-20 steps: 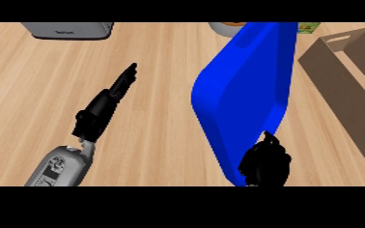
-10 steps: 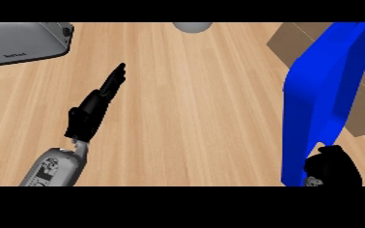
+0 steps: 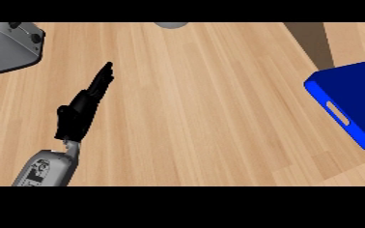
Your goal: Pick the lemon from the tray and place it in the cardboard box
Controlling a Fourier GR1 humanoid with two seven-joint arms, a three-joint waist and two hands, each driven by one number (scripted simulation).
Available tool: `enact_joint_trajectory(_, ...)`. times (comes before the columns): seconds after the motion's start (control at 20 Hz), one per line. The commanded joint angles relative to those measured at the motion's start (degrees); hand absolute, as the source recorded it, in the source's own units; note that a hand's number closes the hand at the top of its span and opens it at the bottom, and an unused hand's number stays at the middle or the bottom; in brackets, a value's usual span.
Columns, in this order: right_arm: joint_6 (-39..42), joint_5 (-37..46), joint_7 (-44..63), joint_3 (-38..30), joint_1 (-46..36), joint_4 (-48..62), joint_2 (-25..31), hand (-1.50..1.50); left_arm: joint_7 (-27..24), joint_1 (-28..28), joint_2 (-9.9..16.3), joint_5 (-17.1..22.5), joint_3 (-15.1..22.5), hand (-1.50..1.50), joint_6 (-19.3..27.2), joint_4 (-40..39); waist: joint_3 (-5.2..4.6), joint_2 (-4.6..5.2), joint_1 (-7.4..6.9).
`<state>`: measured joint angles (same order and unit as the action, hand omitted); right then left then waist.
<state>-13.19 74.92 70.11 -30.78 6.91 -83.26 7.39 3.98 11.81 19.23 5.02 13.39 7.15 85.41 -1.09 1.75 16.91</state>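
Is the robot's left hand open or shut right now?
Open. The black left hand stretches straight fingers over the wooden counter, curled round nothing.

The tray (image 3: 341, 107) is held up in the air, tipped, at the picture's right edge (partly out of view). The left hand (image 3: 80, 108) is over the left side, well apart from it.

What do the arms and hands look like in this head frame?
Only the left arm shows. The left hand is matte black, slim, with long straight fingers. Its forearm is a light grey rounded shell with a small dark label panel and a thin metallic link at the wrist. No cables visible. The right arm and hand are out of frame.
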Motion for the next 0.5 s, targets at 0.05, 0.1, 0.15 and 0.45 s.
enact_joint_trajectory(0.05, 0.90, 0.63, 14.00, -13.84, -1.33, 1.91, 3.22, 1.50, -0.31, -0.49, 0.41, -0.05, -1.07, 0.00, 0.90, 0.40, -0.27, 1.15, -0.64)
enact_joint_trajectory(0.1, 0.86, 1.13, 14.15, -16.14, -1.63, 2.17, 3.99, 1.50, -0.46, -0.66, 0.61, -0.22, -1.11, 0.00, 0.92, 0.41, -0.30, 1.43, -1.36)
enact_joint_trajectory(0.15, 1.08, 1.88, 14.35, -18.51, -1.44, 2.55, 4.87, 1.50, -0.44, -0.53, 0.72, -0.21, -1.32, 0.00, 1.06, 0.66, -0.30, 1.64, -1.81)
enact_joint_trajectory(0.45, 2.80, 6.71, 14.75, -31.12, -1.30, 4.35, 10.08, 1.50, -1.06, -0.36, 1.08, -0.38, -1.54, 0.00, 1.06, 1.60, -0.55, 3.34, -5.24)
